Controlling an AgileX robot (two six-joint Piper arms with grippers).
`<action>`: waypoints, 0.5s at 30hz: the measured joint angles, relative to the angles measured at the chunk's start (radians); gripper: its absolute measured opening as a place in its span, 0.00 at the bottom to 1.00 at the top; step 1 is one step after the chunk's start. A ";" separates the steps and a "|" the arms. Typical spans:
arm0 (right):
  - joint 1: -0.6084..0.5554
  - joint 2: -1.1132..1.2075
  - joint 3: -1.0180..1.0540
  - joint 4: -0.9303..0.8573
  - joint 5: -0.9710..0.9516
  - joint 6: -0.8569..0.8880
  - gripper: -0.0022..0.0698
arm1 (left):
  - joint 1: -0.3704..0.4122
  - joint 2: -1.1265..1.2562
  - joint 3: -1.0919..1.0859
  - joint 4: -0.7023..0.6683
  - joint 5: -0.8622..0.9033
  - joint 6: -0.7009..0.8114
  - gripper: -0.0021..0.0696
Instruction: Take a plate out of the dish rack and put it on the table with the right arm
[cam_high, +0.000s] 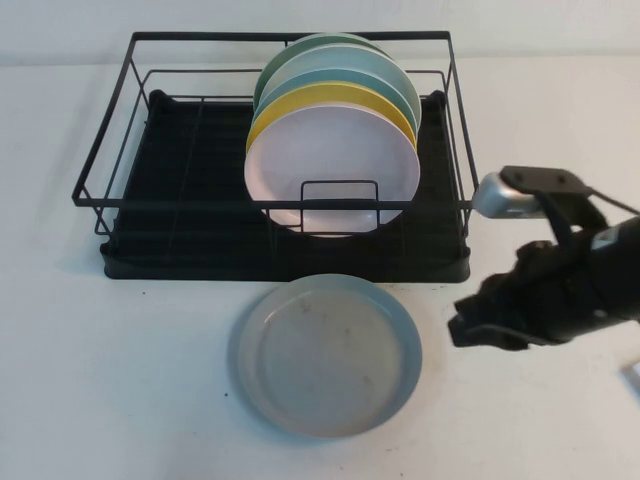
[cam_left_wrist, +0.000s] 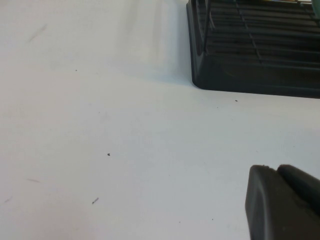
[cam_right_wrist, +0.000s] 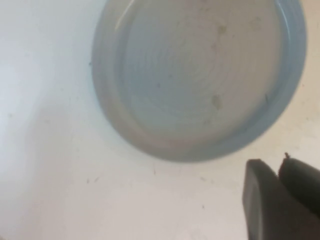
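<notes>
Flat on the white surface (cam_high: 120, 400) near its front edge, just before the dish rack (cam_high: 200, 240), the grey-blue plate (cam_high: 328, 356) lies beside and left of the empty right gripper (cam_high: 470, 330), fingers together; the left gripper (cam_left_wrist: 282, 202), fingers likewise together, hovers near the rack's corner.

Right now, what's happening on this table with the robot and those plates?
A round pale grey-blue plate lies flat on the white table, just in front of the black wire dish rack, which holds more plates upright. The right end effector sits beside the plate's rim, apart from it and holding nothing. The left end effector is off over bare table near the rack's corner.
</notes>
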 joint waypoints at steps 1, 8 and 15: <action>0.000 -0.033 0.006 -0.016 0.012 0.002 0.08 | 0.000 0.000 0.000 0.000 0.000 0.000 0.02; 0.000 -0.255 0.086 -0.153 0.101 0.006 0.01 | 0.000 0.000 0.000 0.000 0.000 0.000 0.02; 0.000 -0.400 0.158 -0.312 0.086 0.006 0.01 | 0.000 0.000 0.000 0.000 0.000 0.000 0.02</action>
